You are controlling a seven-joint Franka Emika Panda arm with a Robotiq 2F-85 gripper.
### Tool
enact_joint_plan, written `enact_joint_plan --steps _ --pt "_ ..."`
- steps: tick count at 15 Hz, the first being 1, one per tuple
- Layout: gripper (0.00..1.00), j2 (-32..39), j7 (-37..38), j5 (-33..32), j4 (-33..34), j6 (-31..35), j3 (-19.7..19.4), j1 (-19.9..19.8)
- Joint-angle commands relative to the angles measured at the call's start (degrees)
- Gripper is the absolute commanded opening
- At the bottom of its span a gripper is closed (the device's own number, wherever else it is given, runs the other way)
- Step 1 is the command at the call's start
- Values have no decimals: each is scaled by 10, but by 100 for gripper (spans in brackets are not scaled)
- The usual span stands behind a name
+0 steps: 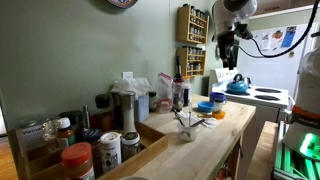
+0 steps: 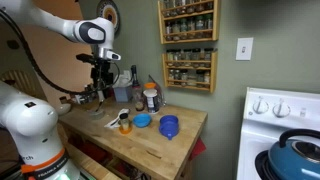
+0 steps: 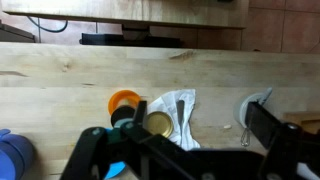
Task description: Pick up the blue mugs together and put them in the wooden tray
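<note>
The blue mugs (image 2: pixel 169 126) stand as one dark blue cylinder near the far end of the wooden counter. They also show in an exterior view (image 1: pixel 218 101) and at the lower left edge of the wrist view (image 3: pixel 12 156). The wooden tray (image 1: pixel 151 134) lies at the near end of the counter and holds several spice jars. My gripper (image 2: pixel 100 74) hangs open and empty well above the counter, away from the mugs. It also shows in an exterior view (image 1: pixel 228 50). In the wrist view its fingers (image 3: pixel 180 130) spread over a white napkin.
A light-blue dish (image 2: pixel 142 121) and an orange lid (image 3: pixel 122 100) lie beside the mugs. A white napkin with a spoon (image 3: pixel 181 108) and a gold jar lid (image 3: pixel 158 123) lie below the gripper. A blue kettle (image 1: pixel 237 85) sits on the stove. A spice rack (image 2: pixel 188 45) hangs on the wall.
</note>
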Motion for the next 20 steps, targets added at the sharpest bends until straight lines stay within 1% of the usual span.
enact_joint_plan --steps 1,4,5,6,9,11,13,14,15,16,17,18,20 --pt "100 0 -3 2 1 -1 5 -6" --pt "100 0 -3 2 1 -1 5 -6" --pt "100 9 0 4 -4 31 1 -12" --pt "100 19 19 -10 -20 104 -3 -35" --pt "100 51 14 -39 -57 250 -35 -82" --pt "100 93 24 -83 -83 345 -48 -124" --pt "100 136 36 -121 -98 417 -64 -163" --pt "100 156 49 -132 -100 439 -71 -181" --pt "100 174 50 -115 -94 436 -84 -183" --pt "100 176 18 -48 -78 388 -106 -155" --pt "100 156 28 -94 -95 415 -88 -172" --pt "100 168 22 -76 -91 412 -96 -170" --pt "100 176 22 -62 -86 409 -99 -165"
